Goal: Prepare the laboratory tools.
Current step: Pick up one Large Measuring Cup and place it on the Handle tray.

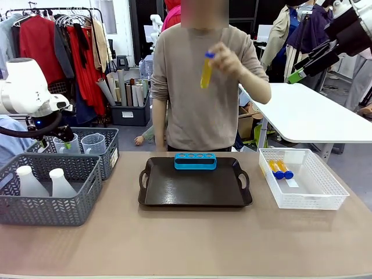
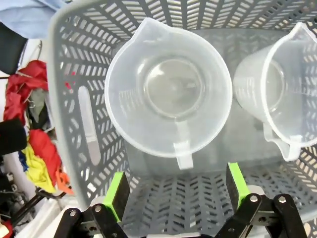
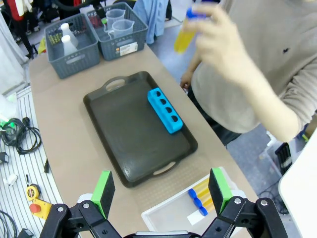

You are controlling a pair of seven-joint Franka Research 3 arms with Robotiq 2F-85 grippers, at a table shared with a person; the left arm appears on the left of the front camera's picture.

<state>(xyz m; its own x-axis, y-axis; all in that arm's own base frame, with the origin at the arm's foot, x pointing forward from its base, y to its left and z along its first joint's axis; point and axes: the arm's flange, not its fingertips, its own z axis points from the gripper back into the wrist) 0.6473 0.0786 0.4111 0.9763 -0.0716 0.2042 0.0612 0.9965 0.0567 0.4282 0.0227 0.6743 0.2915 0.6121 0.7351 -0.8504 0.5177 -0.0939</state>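
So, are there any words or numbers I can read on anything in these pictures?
No text can be quoted; none of it is readable.
White label on the grey basket holding the beakers: print too small to read.
White slip in the white basket: too blurred to read.
Small dark mark on the person's jumper: too small to read.
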